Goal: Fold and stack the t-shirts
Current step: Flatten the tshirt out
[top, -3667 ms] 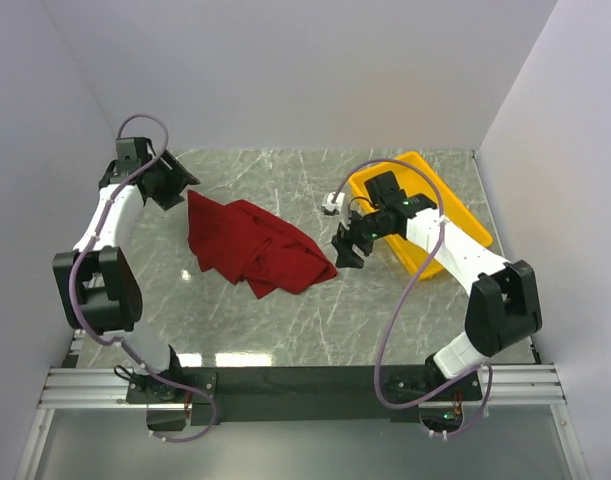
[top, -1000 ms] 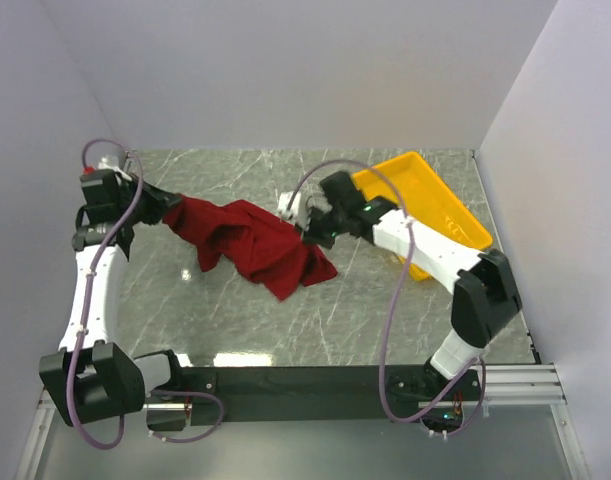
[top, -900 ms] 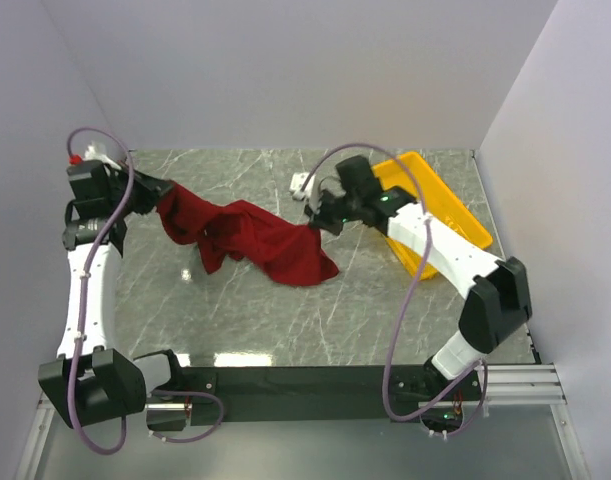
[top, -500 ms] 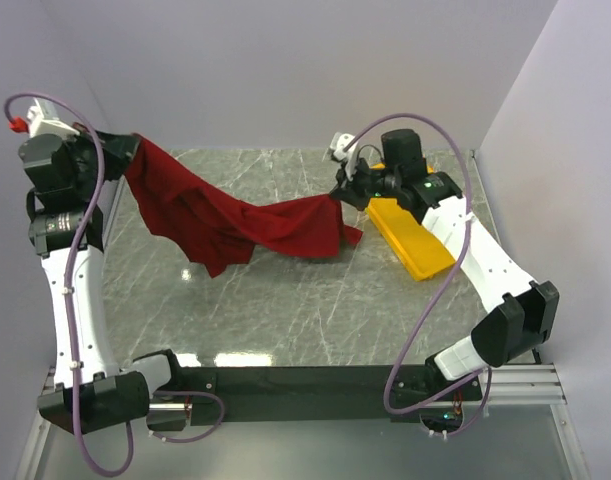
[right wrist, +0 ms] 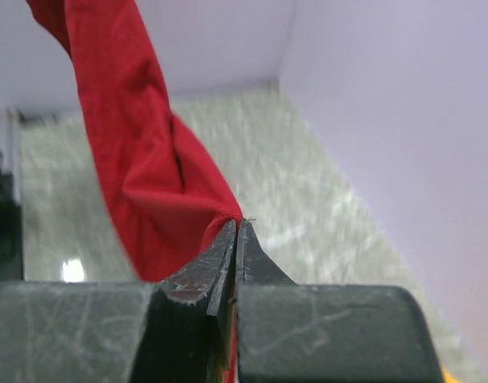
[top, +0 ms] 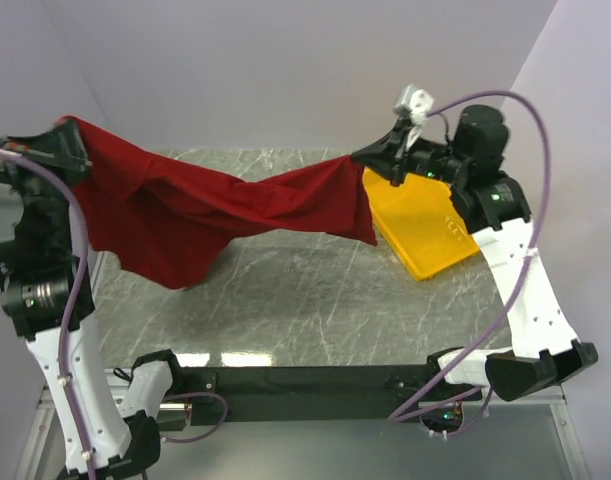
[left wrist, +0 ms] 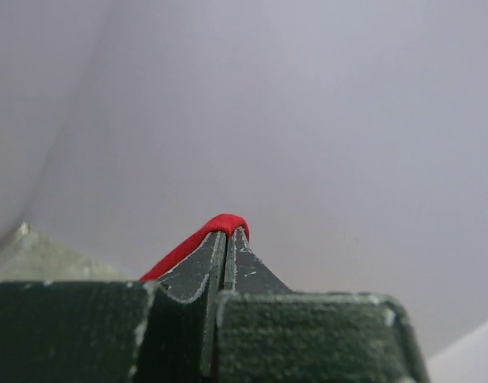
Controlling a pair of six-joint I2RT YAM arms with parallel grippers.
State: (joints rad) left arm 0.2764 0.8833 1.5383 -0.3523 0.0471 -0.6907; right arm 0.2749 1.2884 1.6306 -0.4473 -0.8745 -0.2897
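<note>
From above, my left fingers [top: 57, 148] are high in the air, far to the left of the tray [top: 425, 225], and pressed together on one end of the shirt [top: 215, 205]. My right fingers [top: 368, 158] are up over the tray's far left corner, pinched tight on the other end. The shirt hangs between them, pulled into a long dark red band that narrows toward the tray and widens away from it. Its broad part sags in a flap on the side away from the tray. I cannot tell whether the flap's low corner touches the desk [top: 305, 300]. A smaller flap drops at the tray end and crosses the tray's left rim in the picture. The tray lies flat on the desk, yellow, set at an angle.

Through my left wrist camera, the left fingers [left wrist: 228, 239] are closed with no gap between them. A thin red fold of shirt [left wrist: 216, 225] shows over the tips and runs down their left side. Behind is plain wall [left wrist: 307, 120], with a sliver of desk [left wrist: 28, 251] at the lower left.

Through my right wrist camera, the right fingers [right wrist: 236, 235] are closed as well, and the shirt [right wrist: 140, 183] is bunched right at their tips. From there the cloth runs up and off to the upper left as a twisted red strip. The marbled desk [right wrist: 299, 167] lies below it, blurred.
</note>
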